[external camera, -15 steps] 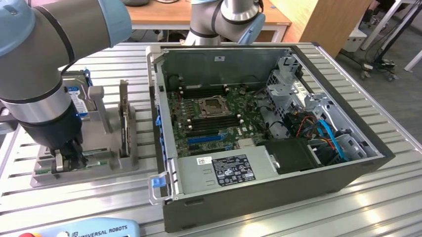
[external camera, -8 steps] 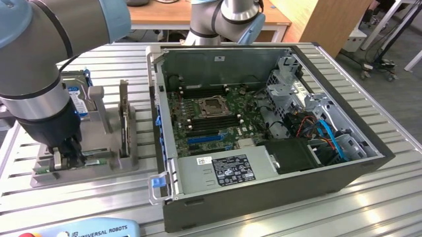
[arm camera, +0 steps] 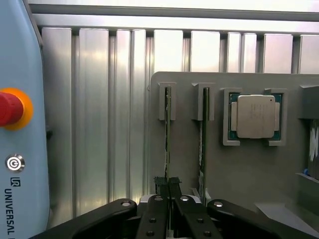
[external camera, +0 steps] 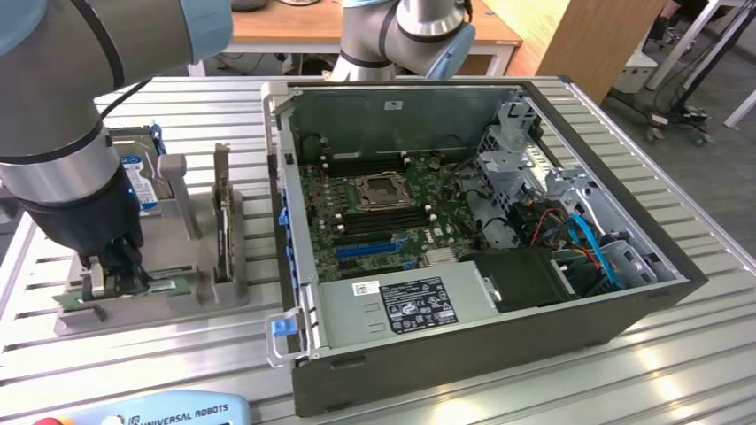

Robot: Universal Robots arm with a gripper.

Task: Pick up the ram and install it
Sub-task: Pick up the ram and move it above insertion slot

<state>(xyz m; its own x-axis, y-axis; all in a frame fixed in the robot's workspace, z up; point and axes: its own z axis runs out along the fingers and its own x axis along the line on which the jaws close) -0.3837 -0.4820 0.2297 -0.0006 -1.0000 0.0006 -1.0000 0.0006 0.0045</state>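
The ram [arm camera: 168, 129] is a thin green stick standing on edge in the outermost slot of the grey holder [arm camera: 239, 169]. My gripper [arm camera: 168, 191] is lowered onto it, with both black fingers pressed against the stick's top edge, shut on it. In the exterior view the gripper [external camera: 112, 276] stands at the near end of the holder [external camera: 195, 297] on the exterior view's left, and green ends of the ram [external camera: 165, 286] show beside the fingers. A second green stick [arm camera: 203, 134] stands in the neighbouring slot.
A square silver processor [arm camera: 255, 116] lies in a holder pocket past the sticks, and a blue-labelled hard drive [external camera: 136, 177] stands at its far end. The open computer case [external camera: 473, 221] with its motherboard [external camera: 378, 208] is on the right. A teach pendant [arm camera: 17, 124] lies close by on the slatted table [arm camera: 99, 124].
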